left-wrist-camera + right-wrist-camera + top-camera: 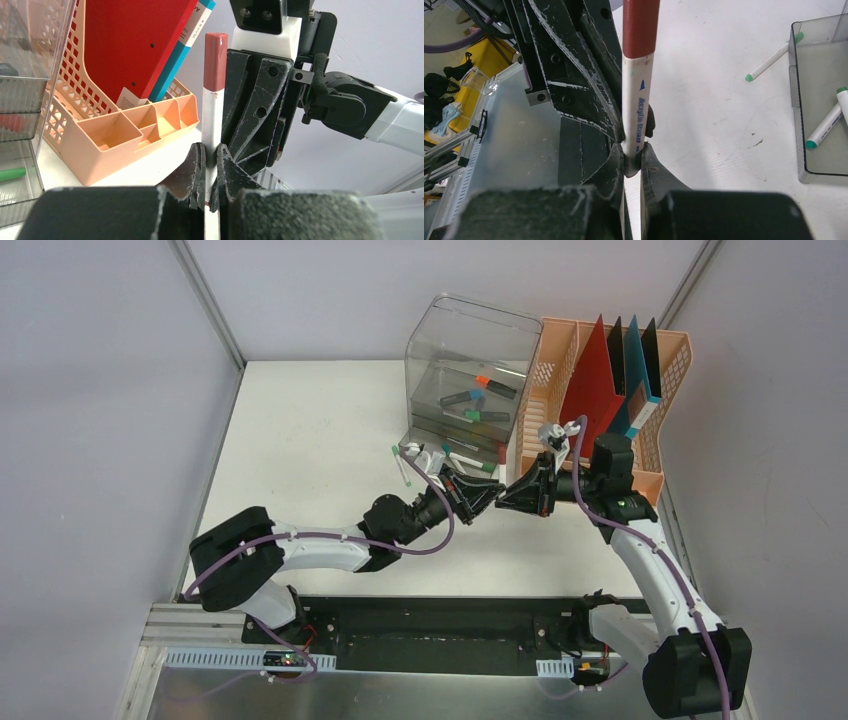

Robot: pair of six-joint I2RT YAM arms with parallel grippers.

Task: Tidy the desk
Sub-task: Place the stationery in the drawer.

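A white marker with a red cap (213, 100) is held above the white desk (310, 440), in front of the drawer box. My left gripper (212, 155) is shut on its white barrel. My right gripper (634, 160) is shut on the marker (638, 95) at its lower end. The two grippers meet tip to tip over the desk's middle, the left (483, 498) and the right (512, 496). The right gripper's fingers (255, 110) stand right beside the marker in the left wrist view. The marker itself sticks out from between the fingers in the top view.
A clear drawer box (465, 380) holding several markers stands behind the grippers. An orange file organizer (560, 370) with a red folder (135, 40) and other folders is to its right. A green-capped marker (400, 465) lies on the desk. A grey tray (824, 150) holds two more.
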